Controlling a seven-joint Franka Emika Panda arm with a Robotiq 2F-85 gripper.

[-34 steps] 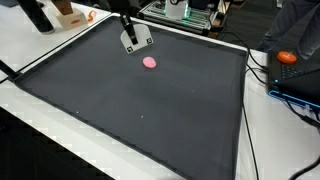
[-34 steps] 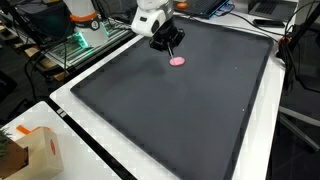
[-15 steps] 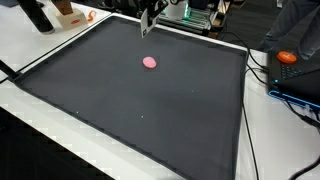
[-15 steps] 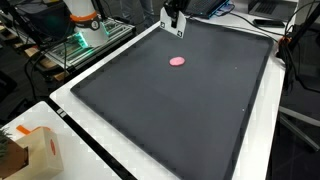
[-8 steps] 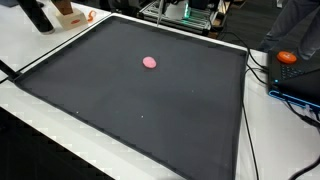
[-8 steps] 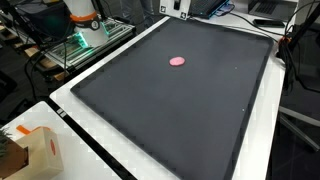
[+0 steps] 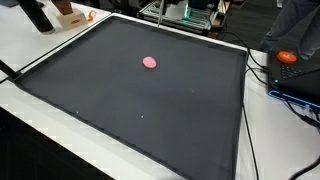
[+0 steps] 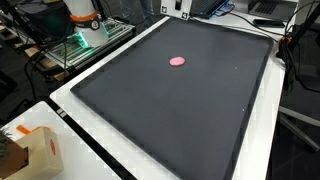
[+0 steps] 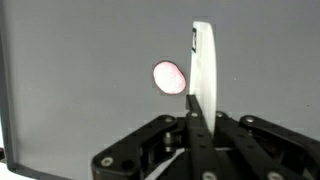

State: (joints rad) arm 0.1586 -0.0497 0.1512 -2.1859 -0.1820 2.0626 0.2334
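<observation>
On dark mat (image 9: 80,60) | pink disc (image 9: 170,77) near gripper (image 9: 196,113) (not touching) | jaws closed on flat white piece

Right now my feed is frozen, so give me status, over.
Tool shut, holding something, above mat. Pink disc flat on mat, untouched. Flat white piece between the jaws.

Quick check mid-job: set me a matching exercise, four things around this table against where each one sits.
Things:
1. small pink round disc
2. large black mat
3. orange rounded object
4. brown cardboard box

Places:
A. off the mat, near the right edge of an exterior view
B. spread over the white table
C. lying flat on the mat, alone
D. off the mat, at the bottom-left corner of an exterior view

Pairs: 1-C, 2-B, 3-A, 4-D
</observation>
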